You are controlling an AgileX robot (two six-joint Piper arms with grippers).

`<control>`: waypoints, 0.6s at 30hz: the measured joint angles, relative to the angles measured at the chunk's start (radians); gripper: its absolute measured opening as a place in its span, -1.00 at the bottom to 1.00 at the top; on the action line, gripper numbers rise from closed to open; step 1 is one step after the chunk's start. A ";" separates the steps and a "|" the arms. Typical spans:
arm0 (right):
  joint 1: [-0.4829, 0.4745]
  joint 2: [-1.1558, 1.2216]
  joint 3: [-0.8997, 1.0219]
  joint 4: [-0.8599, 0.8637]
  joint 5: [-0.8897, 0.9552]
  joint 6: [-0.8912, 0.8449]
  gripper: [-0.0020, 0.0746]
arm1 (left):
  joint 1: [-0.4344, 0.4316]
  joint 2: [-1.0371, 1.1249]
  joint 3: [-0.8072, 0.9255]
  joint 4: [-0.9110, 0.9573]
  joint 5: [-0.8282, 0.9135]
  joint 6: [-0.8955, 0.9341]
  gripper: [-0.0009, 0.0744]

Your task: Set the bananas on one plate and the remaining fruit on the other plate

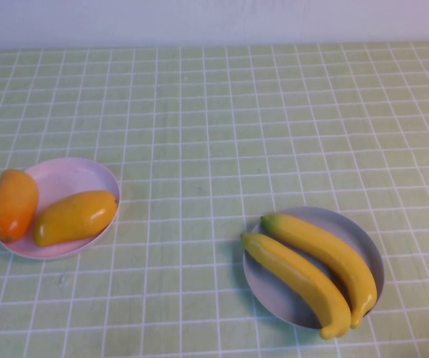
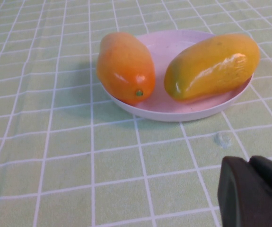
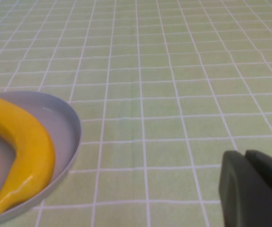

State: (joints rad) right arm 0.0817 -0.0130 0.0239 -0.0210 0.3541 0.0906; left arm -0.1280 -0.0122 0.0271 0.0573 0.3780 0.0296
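Two yellow bananas (image 1: 311, 272) lie side by side on the grey-blue plate (image 1: 371, 246) at the front right; parts of both bananas and that plate's rim (image 3: 72, 127) show in the right wrist view. The deep orange fruit (image 1: 10, 203) and the yellow-orange fruit (image 1: 74, 216) rest on the pale pink plate (image 1: 76, 173) at the left, seen close as orange fruit (image 2: 125, 66), yellow-orange fruit (image 2: 211, 66) and pink plate (image 2: 164, 47). My left gripper (image 2: 249, 165) is shut and empty, short of the pink plate. My right gripper (image 3: 245, 158) is shut and empty, beside the grey-blue plate. Neither arm appears in the high view.
A light green cloth with a white grid (image 1: 214, 134) covers the table up to a pale wall (image 1: 214, 19) at the back. A small pale spot (image 2: 222, 139) marks the cloth near the pink plate.
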 joint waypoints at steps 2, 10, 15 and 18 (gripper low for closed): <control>0.000 0.000 0.000 0.000 0.000 0.000 -0.99 | 0.000 0.000 0.000 0.000 0.000 0.000 -0.97; 0.000 0.000 0.000 0.000 0.004 0.006 -0.99 | 0.000 0.000 0.000 0.000 0.000 0.000 -0.97; 0.000 0.000 0.000 0.000 0.004 0.007 -0.99 | 0.000 0.000 0.000 0.000 0.000 0.000 -0.97; 0.000 0.000 0.000 0.000 0.004 0.007 -0.99 | 0.000 0.000 0.000 0.000 0.000 0.000 -0.97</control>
State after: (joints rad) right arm 0.0817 -0.0130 0.0239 -0.0210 0.3583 0.0980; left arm -0.1280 -0.0122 0.0271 0.0573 0.3780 0.0296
